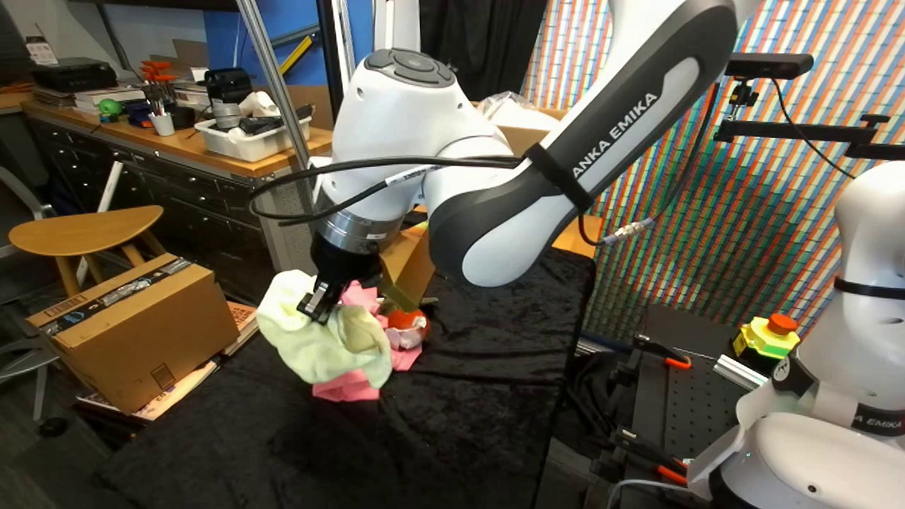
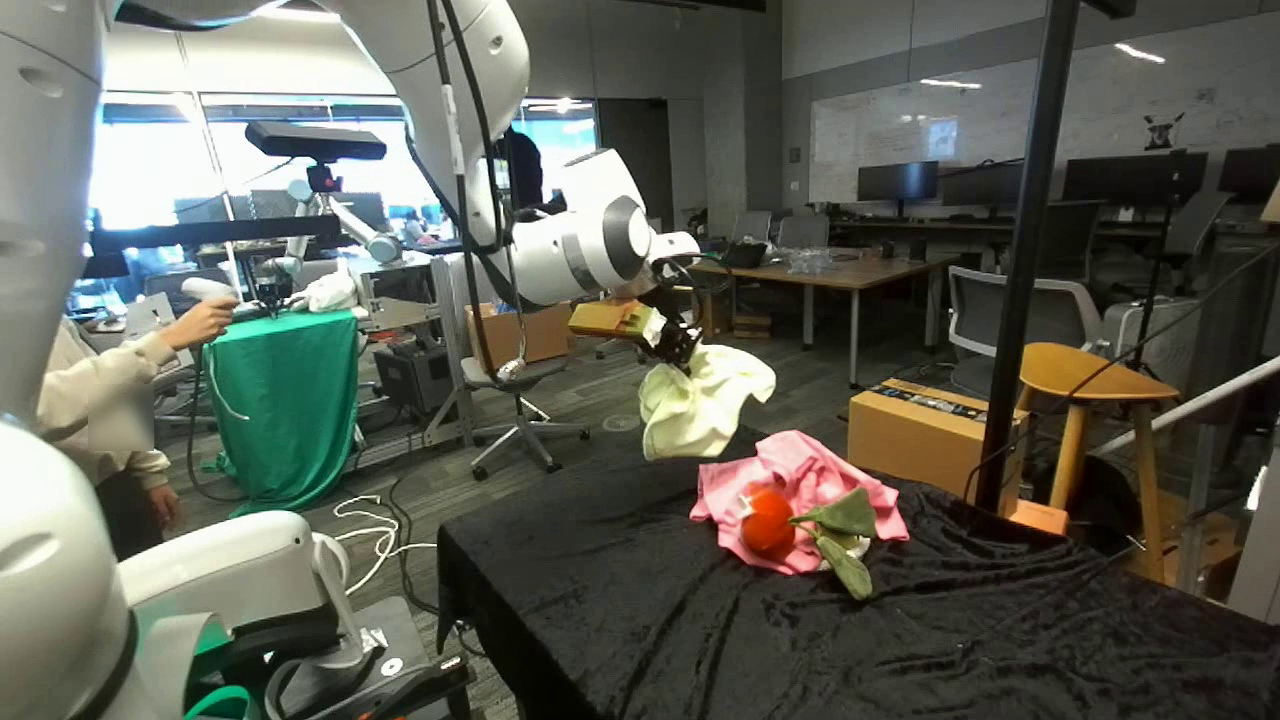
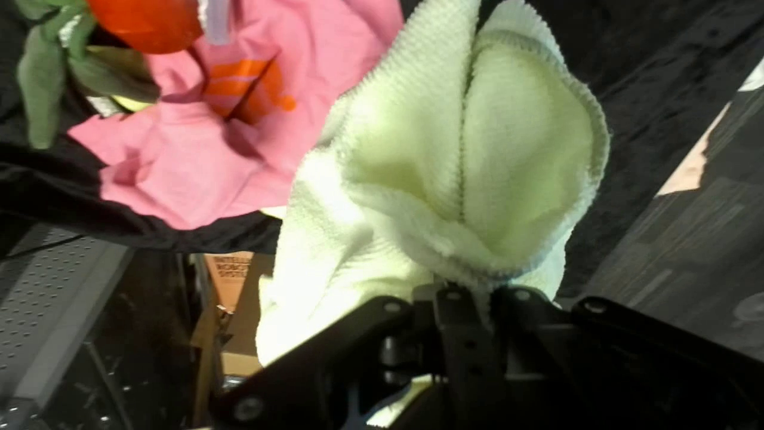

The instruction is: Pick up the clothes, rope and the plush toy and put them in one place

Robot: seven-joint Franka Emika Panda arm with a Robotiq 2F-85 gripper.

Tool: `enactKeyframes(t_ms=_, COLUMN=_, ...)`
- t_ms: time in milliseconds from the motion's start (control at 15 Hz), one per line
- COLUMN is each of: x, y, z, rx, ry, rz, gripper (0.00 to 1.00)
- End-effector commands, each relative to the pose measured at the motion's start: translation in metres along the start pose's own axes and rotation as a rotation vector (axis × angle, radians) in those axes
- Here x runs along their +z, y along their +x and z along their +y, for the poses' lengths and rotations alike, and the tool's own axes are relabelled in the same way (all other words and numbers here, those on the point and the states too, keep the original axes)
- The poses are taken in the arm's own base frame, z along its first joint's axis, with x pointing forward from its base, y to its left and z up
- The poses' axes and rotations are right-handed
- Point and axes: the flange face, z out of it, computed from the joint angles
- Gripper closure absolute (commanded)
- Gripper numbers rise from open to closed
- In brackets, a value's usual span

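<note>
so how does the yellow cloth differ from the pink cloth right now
The yellow cloth hangs in the air from the gripper, while the pink cloth lies on the black-draped table. The yellow cloth looks ribbed and shows no print; the pink cloth looks smoother and bears an orange print. The pink cloth has the red toy resting on it, unlike the yellow cloth. Both are soft, rumpled fabric.

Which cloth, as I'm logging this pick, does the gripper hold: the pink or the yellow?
The pale yellow cloth: it hangs from the gripper, while the pink cloth lies crumpled on the table.
</note>
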Motion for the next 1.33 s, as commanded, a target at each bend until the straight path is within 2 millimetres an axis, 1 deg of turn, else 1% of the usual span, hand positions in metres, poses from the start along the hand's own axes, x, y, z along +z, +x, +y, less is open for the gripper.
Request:
enactKeyframes(t_ms=0, x=0.017, y=0.026, z=0.028, rx=0.109, ry=-0.106, rz=0.022, gripper=0.96)
enactKeyframes(t_ms=200, x=0.039, y=0.031, z=0.052, rx=0.175, ry=-0.173, rz=-0.021, gripper=0.96)
enactKeyframes(t_ms=400, x=0.061, y=0.030, z=0.069, rx=0.227, ry=-0.227, rz=-0.083, gripper=0.96)
enactKeyframes(t_ms=800, x=0.116, y=0.019, z=0.107, rx=0.313, ry=-0.327, rz=-0.233, gripper=0.96)
enactKeyframes(t_ms=1000, x=0.141, y=0.014, z=0.127, rx=0.347, ry=-0.361, rz=-0.282, gripper=0.96)
enactKeyframes(t_ms=1133, x=0.153, y=0.013, z=0.136, rx=0.367, ry=-0.366, rz=-0.303, gripper=0.96)
enactKeyframes(t_ms=1267, x=0.159, y=0.013, z=0.141, rx=0.383, ry=-0.360, rz=-0.322, gripper=0.96)
